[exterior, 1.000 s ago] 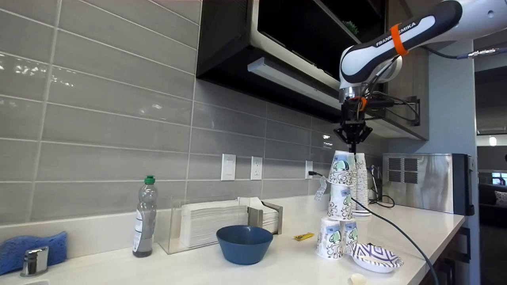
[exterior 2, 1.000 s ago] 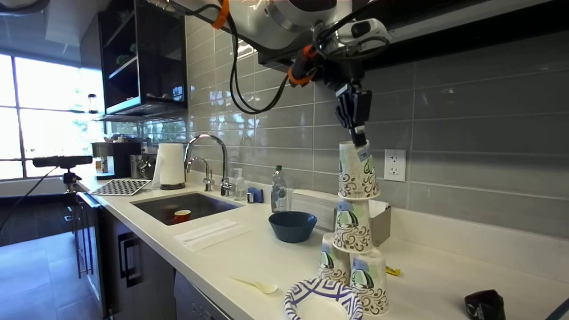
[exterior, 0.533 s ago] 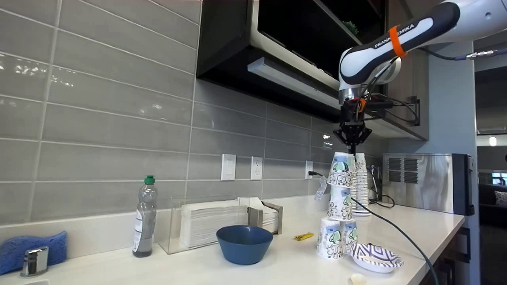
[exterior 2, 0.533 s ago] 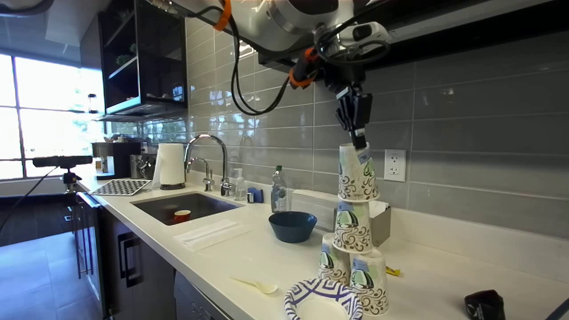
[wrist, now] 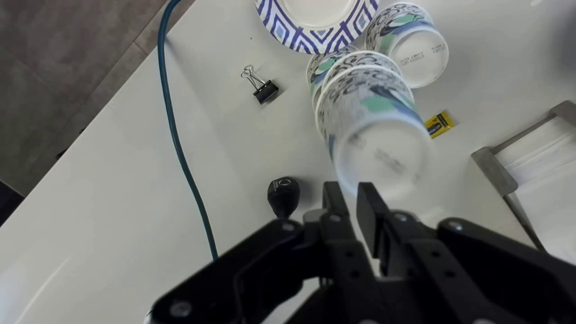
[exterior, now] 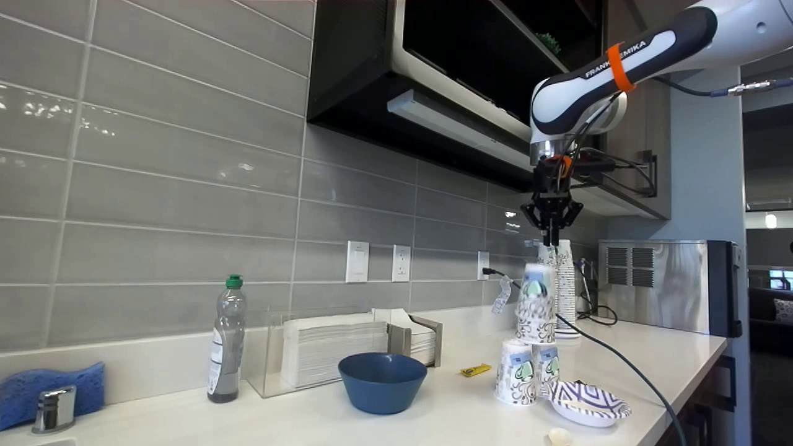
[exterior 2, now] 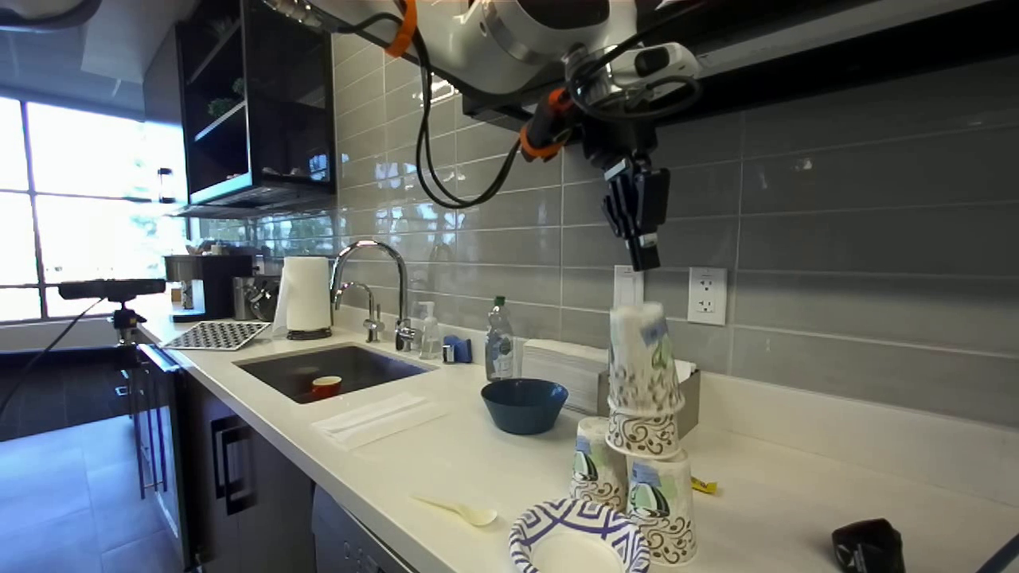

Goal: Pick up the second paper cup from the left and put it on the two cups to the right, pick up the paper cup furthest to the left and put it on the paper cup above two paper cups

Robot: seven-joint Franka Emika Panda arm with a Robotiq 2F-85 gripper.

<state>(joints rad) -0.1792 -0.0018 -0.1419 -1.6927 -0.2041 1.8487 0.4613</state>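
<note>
The two cups to the right stand upside down side by side on the counter, one point(exterior: 515, 375) partly in front of its twin point(exterior: 547, 365). A middle cup point(exterior 2: 643, 434) rests upside down across them, with only its lower band showing. The top cup point(exterior 2: 641, 366) sits sleeved over the middle cup and looks blurred. In the wrist view the top cup's base point(wrist: 382, 155) faces the camera, just ahead of the fingers. My gripper point(wrist: 350, 193) is parted by a narrow gap and holds nothing. In both exterior views it point(exterior: 551, 237) point(exterior 2: 645, 259) hangs above the top cup, apart from it.
A patterned dish point(exterior 2: 525, 549) touches or nearly touches the bottom cups. A blue bowl point(exterior: 382, 384), napkin holder point(exterior: 399, 341), yellow packet point(exterior: 475, 370) and plastic bottle point(exterior: 227, 347) stand nearby. A tall cup stack point(exterior: 565, 285) and a cable point(exterior: 626, 356) lie behind. A cabinet point(exterior: 446, 80) overhangs.
The fingers have parted and let go of the top cup. The cup has dropped down over the middle cup, so the tower is shorter. The arm has sunk only slightly.
</note>
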